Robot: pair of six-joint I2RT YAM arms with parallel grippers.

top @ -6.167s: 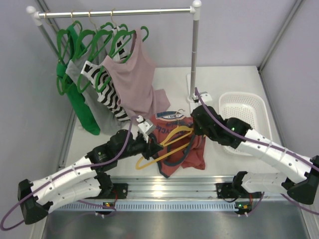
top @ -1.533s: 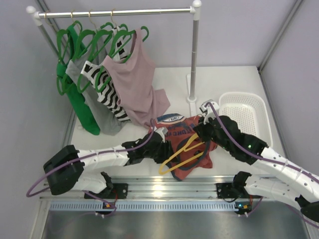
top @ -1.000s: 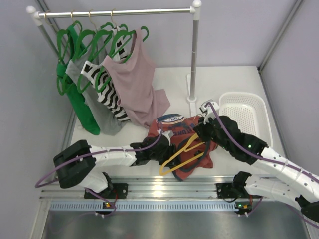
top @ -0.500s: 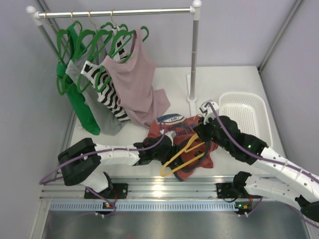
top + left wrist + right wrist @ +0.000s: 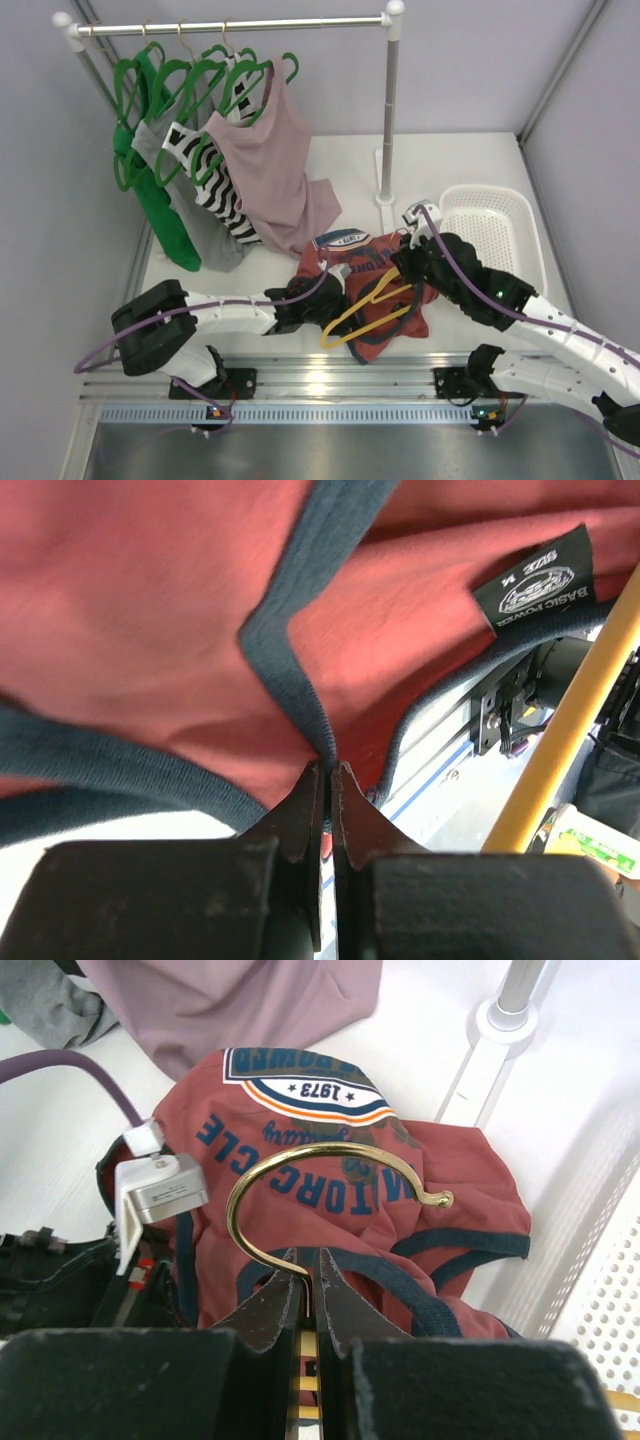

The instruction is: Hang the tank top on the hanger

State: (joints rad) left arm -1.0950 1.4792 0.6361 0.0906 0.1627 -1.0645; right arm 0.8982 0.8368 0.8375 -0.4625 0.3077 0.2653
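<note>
Left gripper (image 5: 328, 780) is pinching shut on the tank top (image 5: 150, 600) trim, right gripper (image 5: 305, 1260) is clamping the hanger (image 5: 232, 1203); that thin pinch is risking slipping

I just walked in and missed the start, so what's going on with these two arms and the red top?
The left gripper is shut on the dark navy trim of the rust-red tank top, which lies crumpled on the white table. The right gripper is shut on the thin yellow plastic hanger at its metal hook, holding it over the top. The top does not look hung on it yet.
</note>
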